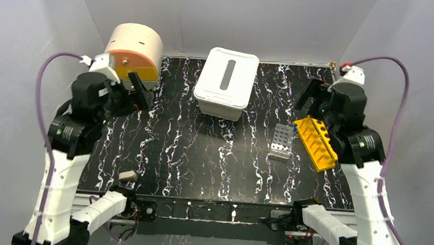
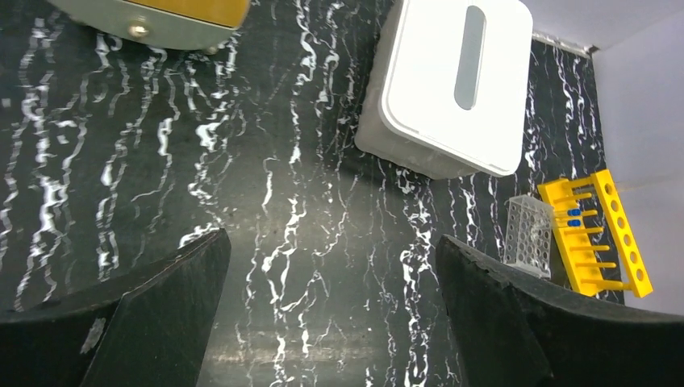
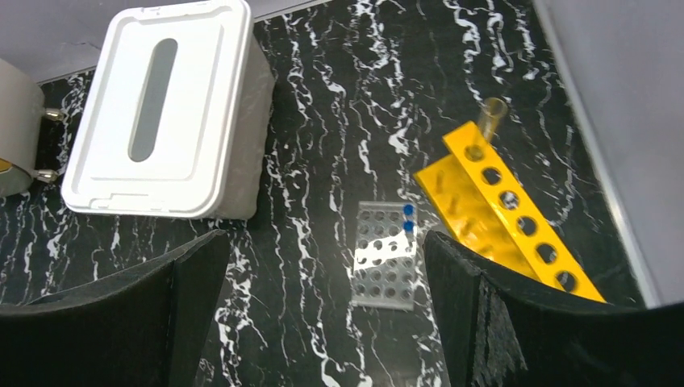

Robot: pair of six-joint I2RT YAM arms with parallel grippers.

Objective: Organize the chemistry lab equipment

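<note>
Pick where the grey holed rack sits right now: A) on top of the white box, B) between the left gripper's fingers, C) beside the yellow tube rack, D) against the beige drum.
C: the grey holed rack lies flat on the dark tabletop just beside the yellow tube rack, well clear of the white box.

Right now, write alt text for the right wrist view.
A yellow rack with a tube at its far end sits beside a grey holed rack with two blue caps, on a black marbled table. A white lidded box is upper left; the open end effector frames the bottom.
</note>
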